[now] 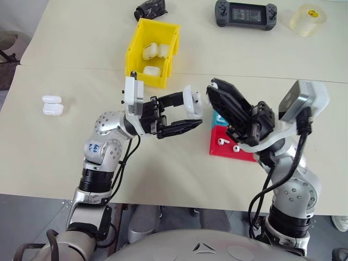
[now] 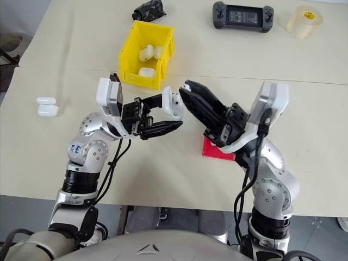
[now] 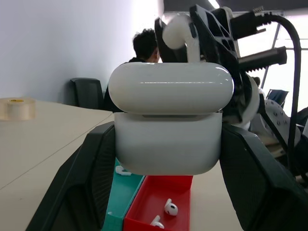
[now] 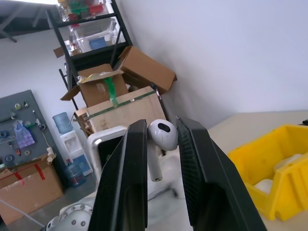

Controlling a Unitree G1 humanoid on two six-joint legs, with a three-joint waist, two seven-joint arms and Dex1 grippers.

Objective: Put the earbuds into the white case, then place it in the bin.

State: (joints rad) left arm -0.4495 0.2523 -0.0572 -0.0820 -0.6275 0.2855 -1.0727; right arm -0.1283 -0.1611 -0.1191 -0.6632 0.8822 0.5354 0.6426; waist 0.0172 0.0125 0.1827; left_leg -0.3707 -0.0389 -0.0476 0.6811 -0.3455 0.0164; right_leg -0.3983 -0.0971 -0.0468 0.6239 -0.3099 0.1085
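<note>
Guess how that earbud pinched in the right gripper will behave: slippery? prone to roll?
Likely slippery: the earbud is glossy, rounded, pinched only at its bulb by the right gripper. Probably very light. If dropped, its round head may roll, though the stem should limit that.

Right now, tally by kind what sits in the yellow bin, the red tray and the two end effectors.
white cases: 4 (3 in the yellow bin, one in the left end effector)
earbuds: 3 (2 in the red tray, one in the right end effector)
total: 7
</note>
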